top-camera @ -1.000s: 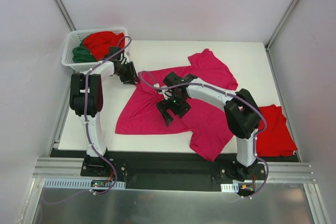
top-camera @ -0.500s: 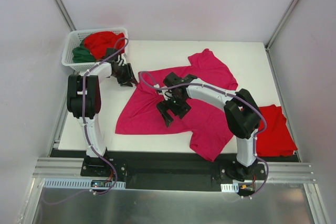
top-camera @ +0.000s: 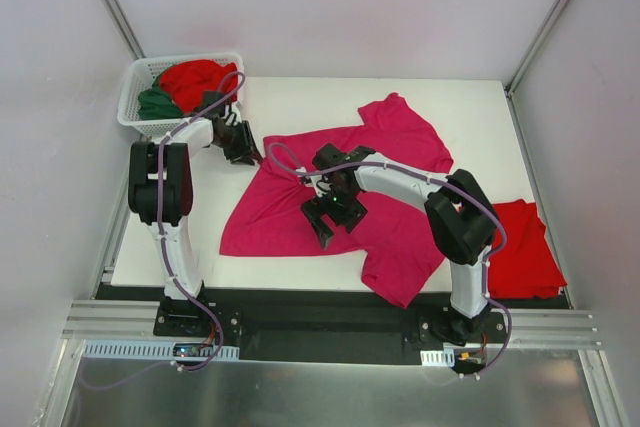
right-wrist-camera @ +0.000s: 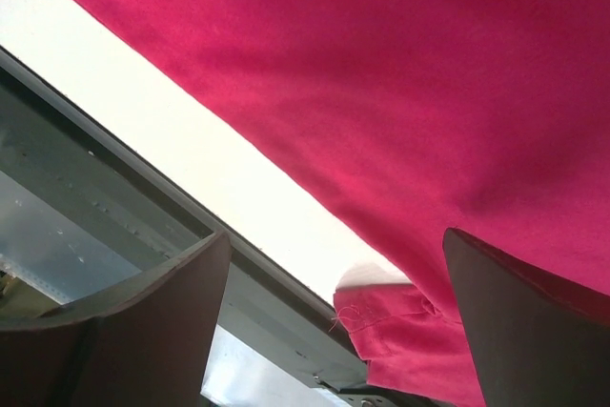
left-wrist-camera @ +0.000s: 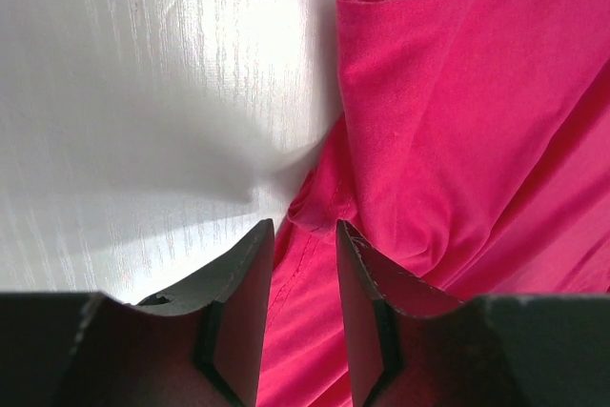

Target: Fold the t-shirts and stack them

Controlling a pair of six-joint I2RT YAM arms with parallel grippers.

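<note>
A magenta-pink t-shirt (top-camera: 275,217) lies spread and rumpled across the middle of the table. My left gripper (top-camera: 245,147) is at its far left corner. In the left wrist view the left gripper (left-wrist-camera: 303,228) has its fingers close together, with the shirt's (left-wrist-camera: 457,121) hemmed edge lying in the narrow gap but not visibly pinched. My right gripper (top-camera: 322,222) hovers over the shirt's middle. In the right wrist view the right gripper (right-wrist-camera: 335,235) is wide open with nothing in it, above the pink cloth (right-wrist-camera: 381,64). A folded red t-shirt (top-camera: 522,247) lies at the right edge.
A white lattice basket (top-camera: 128,112) stands at the far left corner, holding a red shirt (top-camera: 195,77) and a dark green one (top-camera: 157,104). The table's near edge and the metal frame (right-wrist-camera: 114,178) below it show under the right gripper.
My left gripper has shifted slightly left at the shirt's corner. My right gripper has moved a little toward the near edge, still wide open.
</note>
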